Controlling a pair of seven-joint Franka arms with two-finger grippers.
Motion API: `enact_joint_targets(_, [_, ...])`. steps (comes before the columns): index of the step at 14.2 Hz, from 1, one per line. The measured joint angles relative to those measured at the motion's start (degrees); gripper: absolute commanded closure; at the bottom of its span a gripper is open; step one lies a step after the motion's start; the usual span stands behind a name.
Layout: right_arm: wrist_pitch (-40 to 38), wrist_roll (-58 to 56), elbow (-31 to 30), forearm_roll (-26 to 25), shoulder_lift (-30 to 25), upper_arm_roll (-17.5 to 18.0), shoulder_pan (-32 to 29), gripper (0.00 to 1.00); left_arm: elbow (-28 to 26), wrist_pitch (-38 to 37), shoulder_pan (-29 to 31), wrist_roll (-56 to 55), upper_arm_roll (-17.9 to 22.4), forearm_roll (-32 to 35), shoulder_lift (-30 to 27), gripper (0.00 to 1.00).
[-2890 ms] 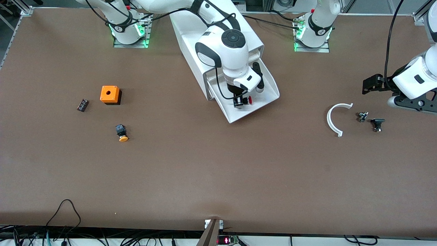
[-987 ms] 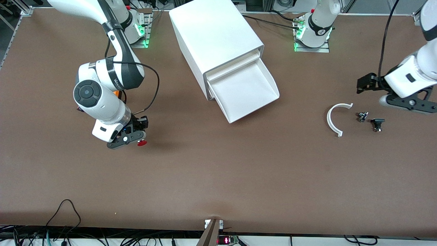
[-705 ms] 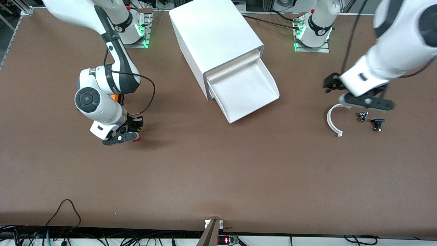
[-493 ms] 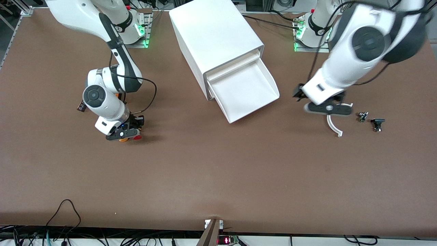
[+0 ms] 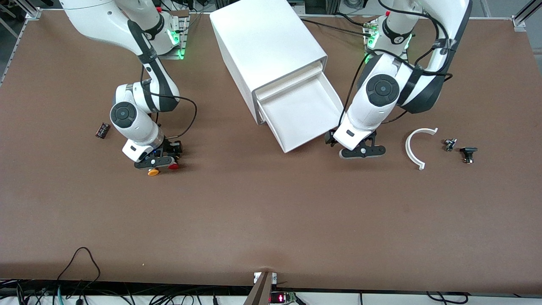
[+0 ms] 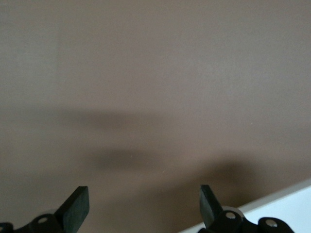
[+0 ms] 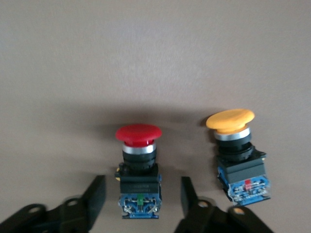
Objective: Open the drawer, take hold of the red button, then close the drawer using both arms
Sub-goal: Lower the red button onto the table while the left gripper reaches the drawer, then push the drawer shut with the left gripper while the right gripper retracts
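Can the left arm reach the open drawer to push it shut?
Probably yes. The left gripper hangs well above the table right beside the front corner of the drawer, its jaws wide and empty, with only bare table between them. The right gripper is busy over by the red button.

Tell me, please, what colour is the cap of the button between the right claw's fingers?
Red, clearest in the right wrist view.

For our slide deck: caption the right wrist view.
Open right gripper straddles the red button beside an orange-capped button.
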Motion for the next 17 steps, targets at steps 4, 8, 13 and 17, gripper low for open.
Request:
enact_joint_targets(4, [-8.72, 1.05, 6.37, 0.01, -1.74, 0.01, -0.08, 0.00, -3.77, 5.30, -1.44, -4.80, -0.07, 0.00, 0.90, 0.00])
enact_joint_targets(8, [-25.49, 1.27, 18.59, 0.01, -3.34, -0.01, -0.20, 0.00, -5.27, 5.44, -3.05, -9.80, -3.16, -2.38, 0.96, 0.00])
enact_joint_targets(13, [-46.78, 1.54, 34.46, 0.01, -3.87, -0.28, -1.54, 0.00, -8.34, 5.44, -3.06, -15.42, -9.10, -9.00, 0.17, 0.00])
enact_joint_targets(17, [-51.12, 1.54, 38.62, -0.01, -6.85, 2.28, -7.32, 0.00, -12.01, 5.44, -3.09, -18.21, -15.49, -10.22, -2.27, 0.00])
